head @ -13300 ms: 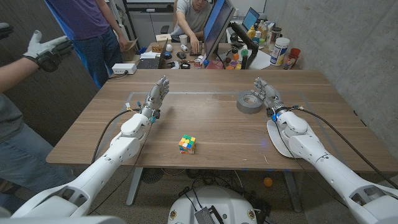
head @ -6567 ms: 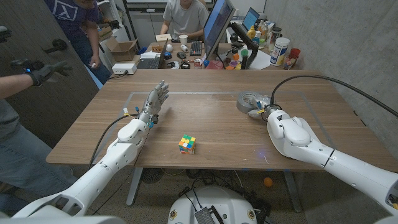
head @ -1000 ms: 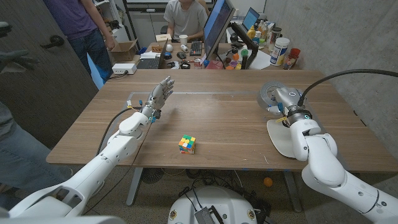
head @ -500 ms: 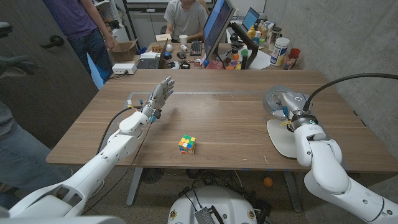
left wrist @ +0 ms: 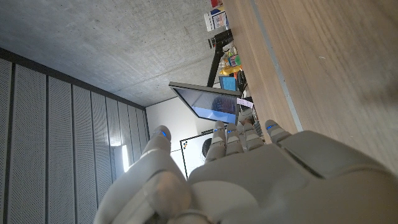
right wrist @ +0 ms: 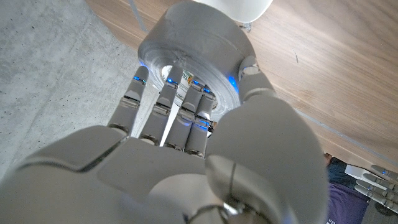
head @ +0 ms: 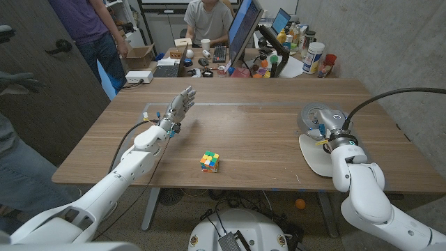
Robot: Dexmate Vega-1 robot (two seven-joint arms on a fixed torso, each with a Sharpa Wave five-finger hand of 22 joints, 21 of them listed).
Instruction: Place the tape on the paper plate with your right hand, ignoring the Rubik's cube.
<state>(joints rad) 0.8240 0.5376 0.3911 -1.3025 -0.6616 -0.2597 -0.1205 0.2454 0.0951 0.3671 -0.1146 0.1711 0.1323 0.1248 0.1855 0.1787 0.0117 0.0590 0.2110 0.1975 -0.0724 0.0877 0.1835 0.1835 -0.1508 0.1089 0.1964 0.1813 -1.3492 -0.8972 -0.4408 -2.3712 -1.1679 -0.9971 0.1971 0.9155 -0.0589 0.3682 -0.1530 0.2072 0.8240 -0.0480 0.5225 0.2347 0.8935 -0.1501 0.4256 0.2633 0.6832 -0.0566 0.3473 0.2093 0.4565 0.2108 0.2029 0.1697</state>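
In the head view my right hand (head: pixel 329 128) grips the grey tape roll (head: pixel 313 116) and holds it over the far edge of the white paper plate (head: pixel 316 156), near the table's right side. The right wrist view has my fingers (right wrist: pixel 163 102) wrapped on the tape roll (right wrist: pixel 196 46), with the plate's rim (right wrist: pixel 235 6) just past it. The Rubik's cube (head: pixel 210 162) sits near the table's front middle, apart from both hands. My left hand (head: pixel 179 108) stands upright at the left with its fingers apart, holding nothing; its palm (left wrist: pixel 249 177) shows in the left wrist view.
Behind the table is a cluttered desk with a monitor (head: pixel 243 31), bottles (head: pixel 313 57) and small items. A person sits at that desk (head: pixel 209 17), another stands at the back left (head: pixel 97 28), and a gloved hand (head: pixel 17 80) reaches in at the left edge.
My right hand has carried the tape roll to the right and a little nearer, from beyond and left of the plate to over its far edge. The left hand and cube stay put.
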